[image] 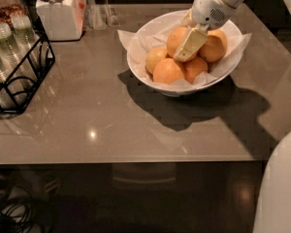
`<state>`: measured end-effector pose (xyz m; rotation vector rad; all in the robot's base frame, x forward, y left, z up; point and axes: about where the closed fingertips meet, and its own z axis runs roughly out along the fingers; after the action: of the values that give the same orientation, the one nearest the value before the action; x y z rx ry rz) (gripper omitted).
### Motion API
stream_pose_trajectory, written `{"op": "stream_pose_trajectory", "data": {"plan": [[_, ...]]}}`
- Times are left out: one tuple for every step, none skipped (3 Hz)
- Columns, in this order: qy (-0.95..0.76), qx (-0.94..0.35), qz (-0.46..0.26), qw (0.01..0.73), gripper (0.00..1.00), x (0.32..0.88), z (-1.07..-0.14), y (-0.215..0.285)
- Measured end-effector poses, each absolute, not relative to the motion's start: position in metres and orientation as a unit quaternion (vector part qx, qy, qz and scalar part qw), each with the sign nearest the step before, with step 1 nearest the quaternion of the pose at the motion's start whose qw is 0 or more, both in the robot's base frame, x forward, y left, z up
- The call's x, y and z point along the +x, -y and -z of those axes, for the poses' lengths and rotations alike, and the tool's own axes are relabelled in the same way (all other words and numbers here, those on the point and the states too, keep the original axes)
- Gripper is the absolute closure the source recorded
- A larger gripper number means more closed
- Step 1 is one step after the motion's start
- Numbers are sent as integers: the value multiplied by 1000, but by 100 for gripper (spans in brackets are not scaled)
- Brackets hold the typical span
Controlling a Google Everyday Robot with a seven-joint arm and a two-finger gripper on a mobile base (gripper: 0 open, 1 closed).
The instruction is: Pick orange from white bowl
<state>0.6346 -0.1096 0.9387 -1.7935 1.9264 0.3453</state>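
Observation:
The white bowl [136, 64], lined with crumpled white paper, stands at the back right of the table and holds several oranges. My gripper [183, 46] reaches down into it from the upper right. One cream finger [190, 43] lies against the right side of the top orange [176, 37]. The other finger is hidden behind that orange. The gripper appears shut on this orange, which sits a little higher than the others. More oranges lie around it, at the front [168, 71] and at the right [214, 45].
A white lidded jar [58, 13] stands at the back left. A black wire rack [19, 76] with glass bottles sits at the left edge. The grey table's front edge [136, 160] runs across the middle. A white part of the robot [281, 188] fills the lower right corner.

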Motion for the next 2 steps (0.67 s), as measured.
{"op": "stream_pose_trajectory", "data": {"plan": [[-704,-656,-126,241,100,635,-939,110],[-704,-656,-126,241,100,635,-939,110]]}}
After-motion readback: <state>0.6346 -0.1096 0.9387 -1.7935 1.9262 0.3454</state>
